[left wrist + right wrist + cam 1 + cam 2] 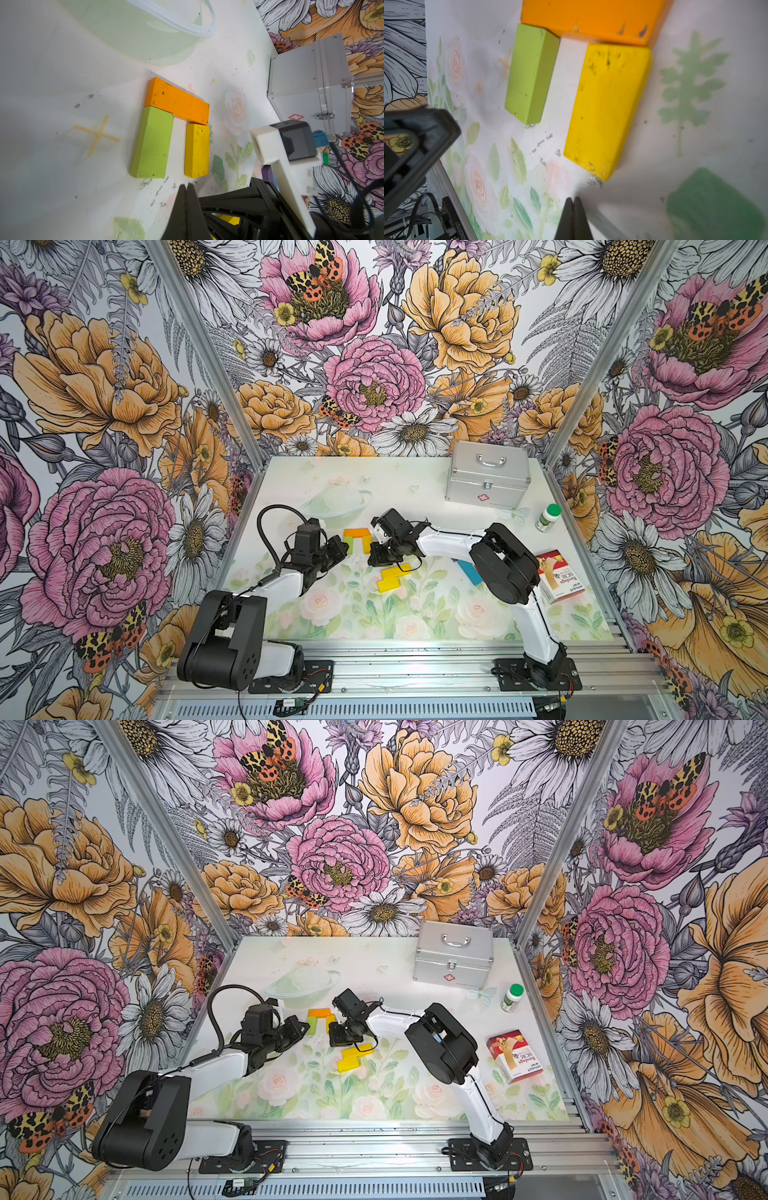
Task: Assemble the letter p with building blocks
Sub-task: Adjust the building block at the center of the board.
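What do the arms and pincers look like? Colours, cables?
Left arm and right arm: white shells, black joint housings, black base plates. A black cable loops above the left wrist. Left pincer and right pincer: black, tapering fingers.

Light falls bright and even from above; the table point(415, 489) looks washed out toward the upper middle in both top views, and only soft, faint shadows lie on it; white glare sits on the metal rail point(399, 670) at lower centre; the side walls point(83, 406) stretch and splay toward the left and right edges; in the wrist views my right pincer point(573, 207) and left pincer point(187, 199) blur, as does a dark green patch point(714, 203).
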`<action>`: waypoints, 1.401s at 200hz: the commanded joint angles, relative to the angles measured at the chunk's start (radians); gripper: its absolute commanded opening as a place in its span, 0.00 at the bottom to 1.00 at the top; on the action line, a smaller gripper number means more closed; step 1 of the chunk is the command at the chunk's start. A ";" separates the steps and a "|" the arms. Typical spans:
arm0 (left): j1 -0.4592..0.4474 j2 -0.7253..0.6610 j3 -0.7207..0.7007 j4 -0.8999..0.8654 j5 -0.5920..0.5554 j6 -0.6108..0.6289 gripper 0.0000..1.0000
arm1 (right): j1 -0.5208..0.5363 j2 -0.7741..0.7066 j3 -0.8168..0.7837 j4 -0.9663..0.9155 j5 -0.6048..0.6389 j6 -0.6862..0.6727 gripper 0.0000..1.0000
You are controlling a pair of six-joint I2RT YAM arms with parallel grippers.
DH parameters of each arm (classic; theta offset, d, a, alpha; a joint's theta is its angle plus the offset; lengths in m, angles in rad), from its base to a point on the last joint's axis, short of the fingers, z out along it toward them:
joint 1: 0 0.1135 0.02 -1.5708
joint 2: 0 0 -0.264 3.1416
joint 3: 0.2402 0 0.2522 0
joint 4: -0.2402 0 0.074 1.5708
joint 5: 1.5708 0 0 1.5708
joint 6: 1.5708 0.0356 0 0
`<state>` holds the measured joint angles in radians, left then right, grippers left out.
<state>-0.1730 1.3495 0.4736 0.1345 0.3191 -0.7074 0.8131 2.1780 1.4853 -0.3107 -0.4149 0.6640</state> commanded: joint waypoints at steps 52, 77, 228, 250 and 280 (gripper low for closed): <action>0.023 -0.013 -0.028 -0.003 0.011 0.004 0.00 | 0.006 0.058 0.059 -0.005 0.042 0.010 0.00; 0.038 -0.015 -0.035 -0.003 0.017 0.008 0.00 | 0.004 0.074 0.069 -0.004 0.051 0.017 0.00; 0.065 -0.003 -0.036 -0.003 0.025 0.016 0.00 | -0.015 0.098 0.084 -0.004 0.065 0.013 0.00; 0.064 0.003 -0.032 -0.003 0.028 0.017 0.00 | -0.015 0.102 0.089 -0.005 0.061 0.012 0.00; 0.064 0.008 -0.028 -0.003 0.029 0.019 0.00 | -0.014 0.109 0.094 -0.005 0.062 0.011 0.00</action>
<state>-0.1211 1.3495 0.4435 0.1280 0.3267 -0.7067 0.8055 2.2410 1.5684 -0.2943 -0.3882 0.6727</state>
